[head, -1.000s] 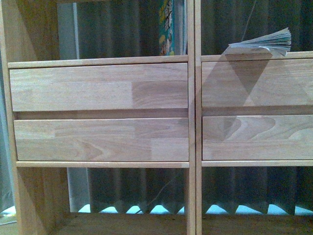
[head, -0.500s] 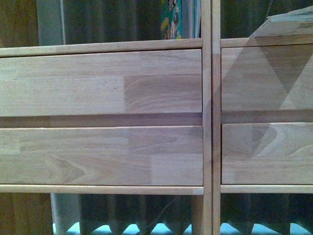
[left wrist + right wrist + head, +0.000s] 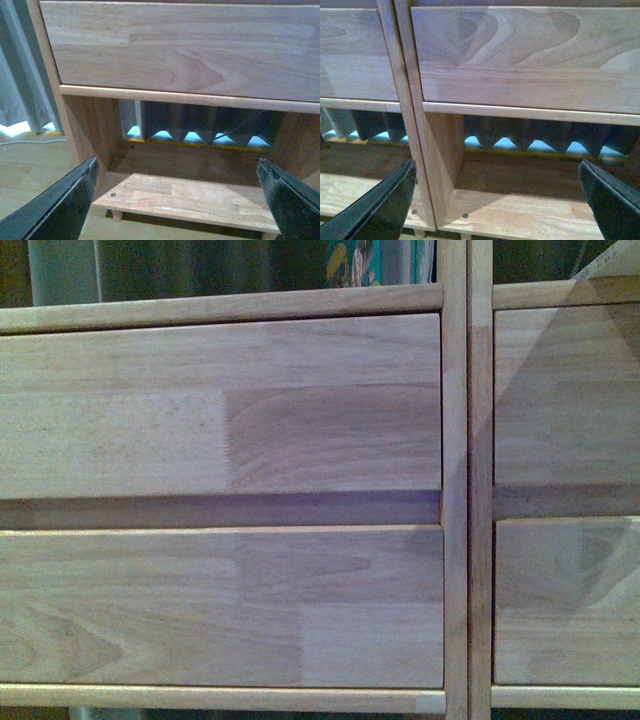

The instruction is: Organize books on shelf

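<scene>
Moved: shelf [image 3: 456,490] looms closer, drawers [image 3: 220,405] filling the front view.
Done: teal book [image 3: 355,262] stands upright above.
Left: paperback [image 3: 612,262], barely visible, probably still to be stood up.
Pincers: left pincer [image 3: 176,164] and right pincer [image 3: 497,166] both wide, empty.

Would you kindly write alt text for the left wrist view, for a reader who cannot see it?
The left gripper, jaws open and empty, faces a low open cubby of the shelf. A plain wooden drawer front sits above it; a pleated curtain shows through the open back.

Left fingers [image 3: 60,205] — black, wedge-shaped, ridge-faced; right fingers [image 3: 375,205] alike
</scene>
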Motion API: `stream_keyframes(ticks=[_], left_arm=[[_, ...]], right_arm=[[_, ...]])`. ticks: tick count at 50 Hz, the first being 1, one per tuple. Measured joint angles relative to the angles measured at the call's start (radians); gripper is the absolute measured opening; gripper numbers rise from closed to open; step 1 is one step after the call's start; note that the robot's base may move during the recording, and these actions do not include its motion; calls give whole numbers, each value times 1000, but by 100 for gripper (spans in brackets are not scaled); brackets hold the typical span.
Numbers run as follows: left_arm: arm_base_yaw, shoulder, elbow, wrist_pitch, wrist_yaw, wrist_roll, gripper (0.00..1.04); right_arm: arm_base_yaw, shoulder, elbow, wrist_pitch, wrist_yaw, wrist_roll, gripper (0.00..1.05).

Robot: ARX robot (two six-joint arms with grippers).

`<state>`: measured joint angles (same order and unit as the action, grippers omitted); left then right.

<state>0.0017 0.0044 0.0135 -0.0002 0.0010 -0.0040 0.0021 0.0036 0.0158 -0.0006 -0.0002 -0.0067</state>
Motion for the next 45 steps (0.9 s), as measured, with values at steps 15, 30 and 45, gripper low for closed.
stream_keyframes(ticks=[15,30,45], left_arm=[[0,0,0,0,-2,0,97],[0,0,0,0,-1,0,97],[0,0,0,0,-1,0,97]], right_arm=[[0,0,0,0,0,0,98],[0,0,0,0,0,3,98],[-70,282,164,-91,-275,363,98]])
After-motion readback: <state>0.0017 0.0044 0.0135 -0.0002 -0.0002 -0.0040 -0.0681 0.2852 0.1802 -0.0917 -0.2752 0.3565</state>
